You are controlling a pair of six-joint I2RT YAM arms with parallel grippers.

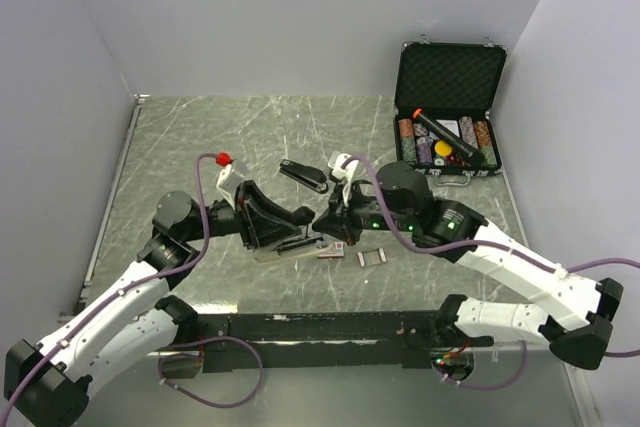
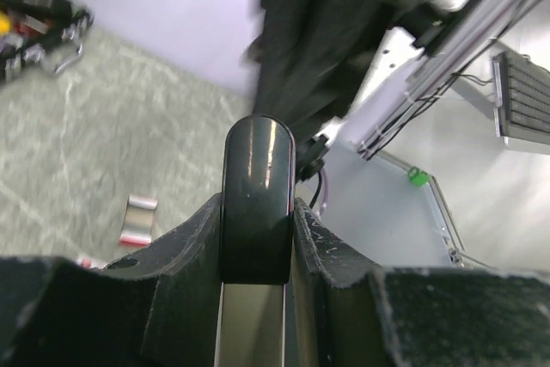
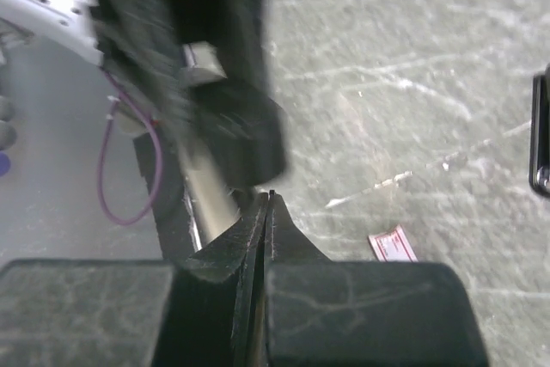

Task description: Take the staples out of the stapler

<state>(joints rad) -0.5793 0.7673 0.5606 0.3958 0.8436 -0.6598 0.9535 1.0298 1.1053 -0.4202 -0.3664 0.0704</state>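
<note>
The black stapler [image 1: 292,244] hangs high above the table's middle, its silver inner rail showing along the underside. My left gripper [image 1: 278,229] is shut on it. In the left wrist view the stapler's rounded black arm [image 2: 256,169] sits clamped between the two fingers of the left gripper [image 2: 258,205]. My right gripper [image 1: 330,225] faces it from the right, shut. In the right wrist view the joined tips of the right gripper [image 3: 269,197] sit at the end of the stapler [image 3: 236,131], beside its rail. A short silvery strip of staples [image 1: 372,257] lies on the table below the right gripper.
A small red-and-white flat box [image 1: 332,253] lies under the grippers. A separate slim black object [image 1: 303,175] rests behind them. An open black case [image 1: 448,77] with chips and a black orange-tipped tube [image 1: 452,137] stands at the back right. Walls enclose the table.
</note>
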